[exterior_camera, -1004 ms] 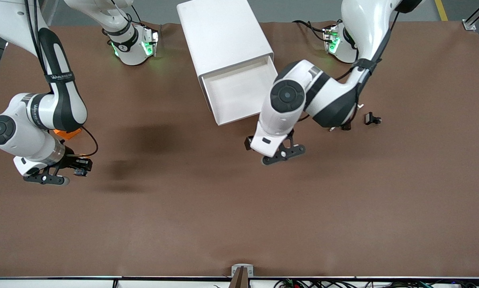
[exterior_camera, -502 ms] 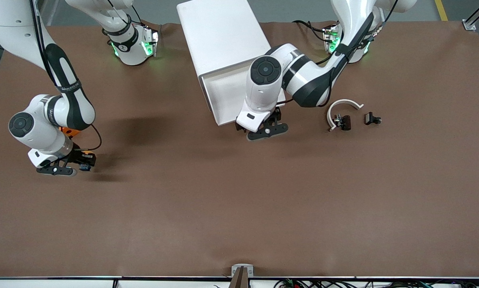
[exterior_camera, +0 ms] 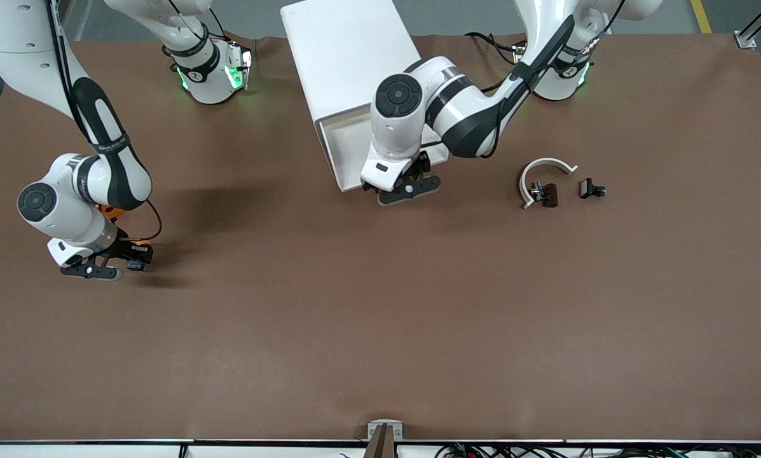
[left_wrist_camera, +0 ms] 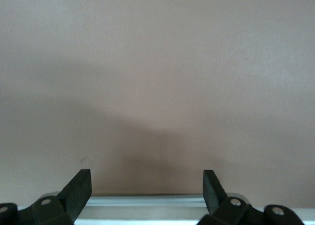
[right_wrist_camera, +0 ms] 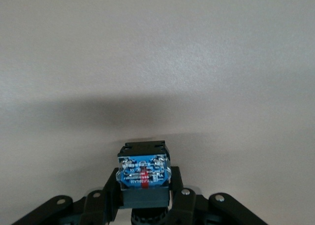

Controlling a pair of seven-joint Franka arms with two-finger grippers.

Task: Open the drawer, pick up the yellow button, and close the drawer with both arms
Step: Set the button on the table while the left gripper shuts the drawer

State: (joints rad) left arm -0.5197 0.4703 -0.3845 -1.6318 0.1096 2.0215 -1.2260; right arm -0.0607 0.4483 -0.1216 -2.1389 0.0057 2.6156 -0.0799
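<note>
At drawer (exterior_camera: 355, 149) front edge, left gripper (left_wrist_camera: 147, 190) spread wide, empty; right gripper (right_wrist_camera: 143, 198) clamps button (right_wrist_camera: 143, 173), orange cap partly visible.

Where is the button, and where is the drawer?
button (right_wrist_camera: 143, 172): right wrist view, on its blue end.
drawer (exterior_camera: 347, 141): front view, on its white floor.
</note>
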